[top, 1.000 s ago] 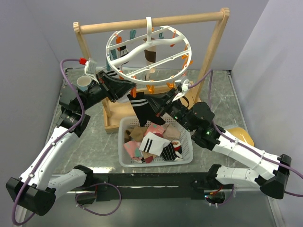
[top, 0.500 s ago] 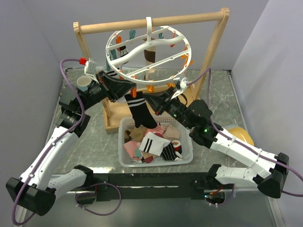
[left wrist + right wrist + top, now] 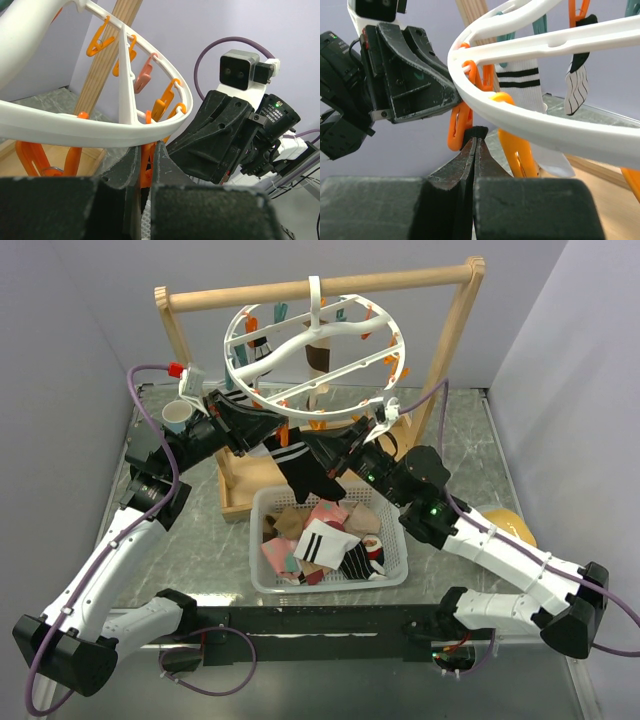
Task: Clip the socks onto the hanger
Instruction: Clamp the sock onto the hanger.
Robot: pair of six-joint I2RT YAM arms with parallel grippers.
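**Spotter:** Your left claw [image 3: 146, 150] is pressed almost together on an orange peg [image 3: 145, 168]. The hanger [image 3: 100, 131] rim arcs just above it.

**Operator:** And the right claw?

**Spotter:** Your right claw [image 3: 474, 144] is pressed flat together, with a bit of black sock [image 3: 300, 468] nipped at its tips. The rest of the sock droops below it, striped end nearest the left claw. The two claws face each other closely, and the peg sits between them.

**Operator:** How should the clip go on?

**Spotter:** You want the peg's mouth gaping before the fabric arrives, but none of the views shows whether it is open. Squeeze the peg's tails, not its mouth. Bring the sock's edge up from underneath and well into the mouth, so it bites a good fold and not a thread. Ease the left claw off first, then release the right one once the peg has the sock. The hanger hangs by its hook from the wooden frame [image 3: 330, 284] above both claws, so it will likely swing if you shove it. Push lightly.

**Operator:** What do these things feel like?

**Spotter:** The peg is thin, hard, glossy plastic, probably slippery between your fingers. The hanger is smooth white plastic with a curved rim and wavy bars. The sock is soft, limp knit and will fold or slide if it isn't held taut. Past your right claw a white striped sock [image 3: 520, 85] is already hanging from the hanger. More socks [image 3: 322, 540] are heaped in the white lattice basket [image 3: 258, 540] below both claws.
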